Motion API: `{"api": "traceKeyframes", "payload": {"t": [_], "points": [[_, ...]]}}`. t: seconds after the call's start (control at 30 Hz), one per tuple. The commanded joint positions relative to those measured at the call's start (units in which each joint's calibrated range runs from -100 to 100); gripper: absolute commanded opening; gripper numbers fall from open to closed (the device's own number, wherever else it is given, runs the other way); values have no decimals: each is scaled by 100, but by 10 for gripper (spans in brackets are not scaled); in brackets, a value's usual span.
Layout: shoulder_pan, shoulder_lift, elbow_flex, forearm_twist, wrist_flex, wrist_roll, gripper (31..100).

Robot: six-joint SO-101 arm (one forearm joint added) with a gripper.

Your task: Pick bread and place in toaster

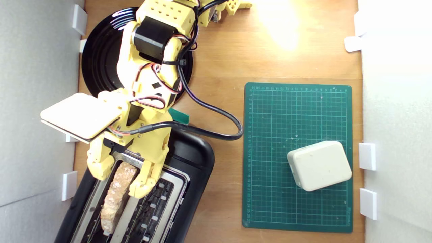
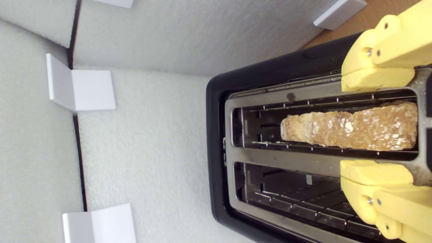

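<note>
Pale foam walls with white corner brackets (image 1: 69, 185) enclose a wooden tabletop (image 1: 222, 60), lit by a bright glare near its far edge. At the exterior view's left, a round glossy black plate (image 1: 101, 60) lies partly under the yellow arm. Below it stands the toaster (image 1: 197, 162), black with a silver top plate, angled across the lower left corner. The bread (image 1: 116, 195) stands on edge in the slot nearer the exterior view's left, crust upward; the other slot holds nothing. The end effector (image 1: 123, 177) hovers over that slot with its jaws apart, one fingertip (image 2: 374, 79) on each side of the slice; the wrist view shows clear gaps between both fingertips and the bread. Toward the exterior view's right, a green cutting mat (image 1: 297, 111) carries a rounded cream-white box (image 1: 319, 165) near its right edge.
</note>
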Motion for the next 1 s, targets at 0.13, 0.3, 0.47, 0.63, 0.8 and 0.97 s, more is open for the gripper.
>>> {"api": "traceKeyframes", "payload": {"t": [0.13,0.3,0.47,0.63,0.8,0.97], "points": [[-17,-501,-61,-54,-14,-14,856],[184,-1641,-70,-90,-150,-8,850],[257,-2739,11,-317,-278,-207,849],[-162,-3313,138,-244,-278,-934,849],[-469,-3488,202,-235,-253,-1463,849],[-710,-3729,728,-290,-261,-1803,849]]}}
